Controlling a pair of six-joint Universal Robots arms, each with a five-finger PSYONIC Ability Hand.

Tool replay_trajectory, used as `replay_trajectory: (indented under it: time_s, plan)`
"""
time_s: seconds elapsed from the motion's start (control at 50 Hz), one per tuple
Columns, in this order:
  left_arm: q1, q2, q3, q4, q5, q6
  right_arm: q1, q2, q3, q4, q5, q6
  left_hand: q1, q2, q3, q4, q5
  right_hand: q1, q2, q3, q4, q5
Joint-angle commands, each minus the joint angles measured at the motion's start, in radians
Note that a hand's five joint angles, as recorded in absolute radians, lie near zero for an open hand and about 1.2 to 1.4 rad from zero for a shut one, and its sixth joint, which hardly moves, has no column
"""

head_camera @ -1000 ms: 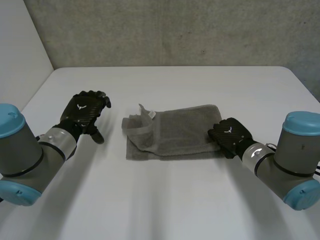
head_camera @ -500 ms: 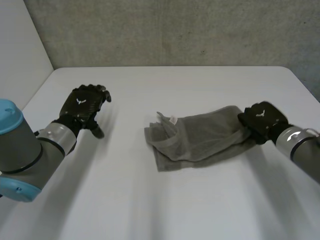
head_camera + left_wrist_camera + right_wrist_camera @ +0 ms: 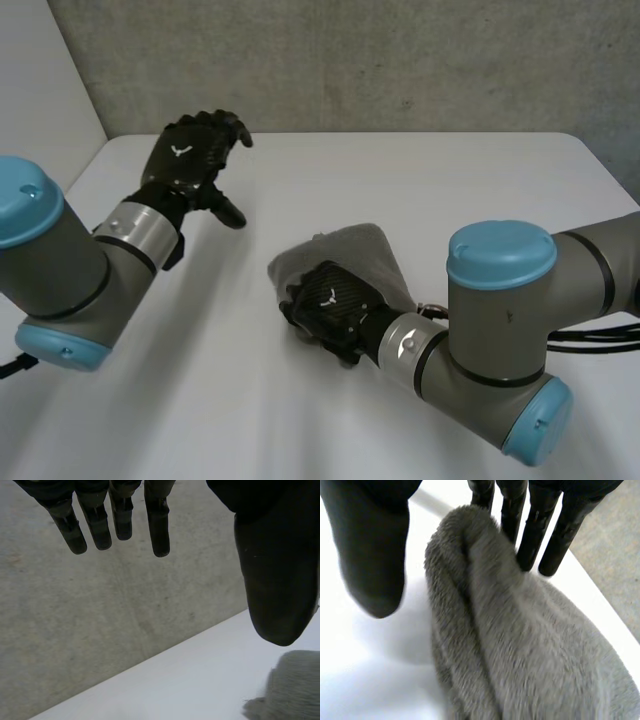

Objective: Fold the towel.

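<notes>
Your head view places the right hand (image 3: 328, 308) at the near left edge of the towel (image 3: 355, 255), which lies bunched in a grey heap about the middle of the table (image 3: 480, 190). From there you cannot read the grasp. The right wrist view supplies it: a thick fold of towel (image 3: 520, 640) rises under the palm, with the straight fingers (image 3: 530, 540) against one side and the thumb (image 3: 370, 555) on the other, but the cloth stands loose between them.

The left hand (image 3: 190, 160) is raised over the far left of the table, well apart from the towel. Its own wrist view shows you the fingers (image 3: 159, 525) straight and spread, the thumb wide of them, nothing in the grasp, and a corner of towel (image 3: 295, 685) beyond the thumb.

The table is plain white. A rough grey wall (image 3: 350, 60) stands behind it, and a pale panel closes the left side.

The right arm (image 3: 500, 330) covers the towel's near right part, so you cannot see how the layers lie.
</notes>
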Motion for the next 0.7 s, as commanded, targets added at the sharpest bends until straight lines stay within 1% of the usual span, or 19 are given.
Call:
replay_trajectory:
  time_s: [0.02, 0.04, 0.06, 0.1, 0.12, 0.14, 0.16, 0.2, 0.26, 0.32, 0.36, 0.42, 0.62, 0.7]
  plan:
    - [-0.057, -0.026, -0.002, 0.000, 0.002, 0.001, -0.075, -0.064, 0.037, -0.020, 0.016, 0.098, -0.060, -0.055, -0.060, -0.066, -0.038, -0.107, -0.118, -0.118, -0.115, -0.079]
    - [-0.072, -0.035, -0.002, 0.001, 0.002, 0.001, -0.112, -0.092, 0.049, -0.031, 0.008, 0.147, -0.060, -0.055, -0.060, -0.066, -0.038, -0.104, -0.115, -0.115, -0.113, -0.076]
    - [-0.073, -0.035, -0.002, 0.001, 0.002, 0.001, -0.112, -0.092, 0.049, -0.031, 0.008, 0.147, -0.060, -0.055, -0.060, -0.066, -0.038, -0.104, -0.115, -0.115, -0.113, -0.076]
    - [-0.086, -0.049, -0.002, 0.001, 0.002, -0.003, -0.191, -0.144, 0.077, -0.067, 0.001, 0.263, -0.060, -0.055, -0.060, -0.066, -0.038, -0.098, -0.109, -0.109, -0.107, -0.070]
    - [-0.098, -0.064, -0.002, 0.001, 0.002, -0.003, -0.192, -0.144, 0.077, -0.068, 0.000, 0.264, -0.060, -0.055, -0.060, -0.066, -0.038, -0.098, -0.109, -0.109, -0.107, -0.070]
    - [-0.109, -0.084, 0.001, 0.001, 0.002, -0.004, -0.228, -0.158, 0.088, -0.095, -0.009, 0.317, -0.060, -0.055, -0.060, -0.066, -0.038, -0.095, -0.107, -0.106, -0.104, -0.067]
    - [-0.109, -0.084, 0.001, 0.001, 0.002, -0.004, -0.229, -0.158, 0.088, -0.095, -0.009, 0.317, -0.060, -0.055, -0.060, -0.066, -0.038, -0.095, -0.107, -0.106, -0.104, -0.067]
    - [-0.128, -0.124, 0.004, 0.001, 0.002, -0.013, -0.287, -0.166, 0.094, -0.135, -0.032, 0.403, -0.057, -0.052, -0.057, -0.063, -0.035, -0.095, -0.107, -0.106, -0.104, -0.067]
    - [-0.135, -0.166, 0.010, 0.000, 0.002, -0.022, -0.310, -0.148, 0.083, -0.143, -0.053, 0.443, -0.054, -0.049, -0.054, -0.060, -0.032, -0.098, -0.109, -0.109, -0.107, -0.070]
    - [-0.138, -0.183, 0.010, -0.002, 0.000, -0.027, -0.310, -0.121, 0.079, -0.149, -0.061, 0.449, -0.051, -0.046, -0.051, -0.057, -0.029, -0.101, -0.112, -0.112, -0.110, -0.073]
    - [-0.143, -0.207, 0.011, -0.005, 0.000, -0.027, -0.313, -0.067, 0.057, -0.146, -0.062, 0.446, -0.048, -0.043, -0.048, -0.054, -0.026, -0.101, -0.112, -0.112, -0.110, -0.073]
    - [-0.143, -0.216, 0.011, -0.005, -0.001, -0.024, -0.313, -0.028, 0.039, -0.141, -0.052, 0.445, -0.048, -0.043, -0.048, -0.054, -0.026, -0.104, -0.115, -0.115, -0.113, -0.076]
    - [-0.142, -0.215, 0.019, -0.006, -0.017, -0.029, -0.311, -0.008, 0.043, -0.147, -0.055, 0.446, -0.048, -0.043, -0.048, -0.054, -0.026, -0.107, -0.118, -0.118, -0.115, -0.079]
    - [-0.143, -0.226, 0.016, -0.006, -0.017, -0.026, -0.310, 0.021, 0.043, -0.152, -0.052, 0.443, -0.048, -0.043, -0.048, -0.054, -0.026, -0.110, -0.121, -0.121, -0.118, -0.082]
